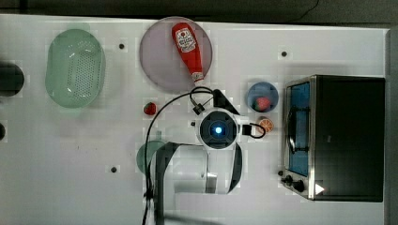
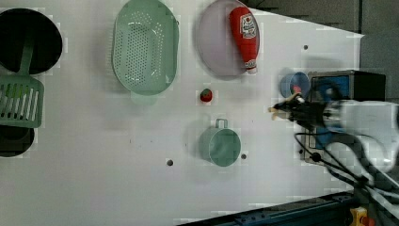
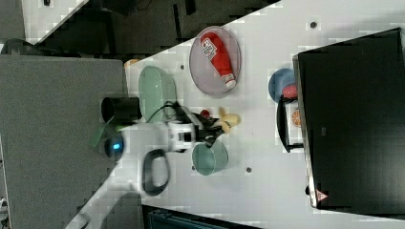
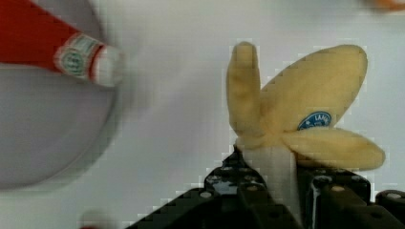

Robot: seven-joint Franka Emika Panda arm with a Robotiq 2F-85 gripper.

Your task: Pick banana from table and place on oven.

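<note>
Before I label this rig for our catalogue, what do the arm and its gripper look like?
The arm is glossy white with dark bands at its joints and a round blue light on the wrist. Thin black cables loop beside it. The gripper is black, blocky, with small screw heads.

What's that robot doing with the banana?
The robot arm's pincer is pinching a small toy banana by its whitish stub. The banana hangs off the white table, near the ketchup bottle on its plate. The toaster oven where it belongs sits at the top view's right, nothing on its black top yet.
</note>
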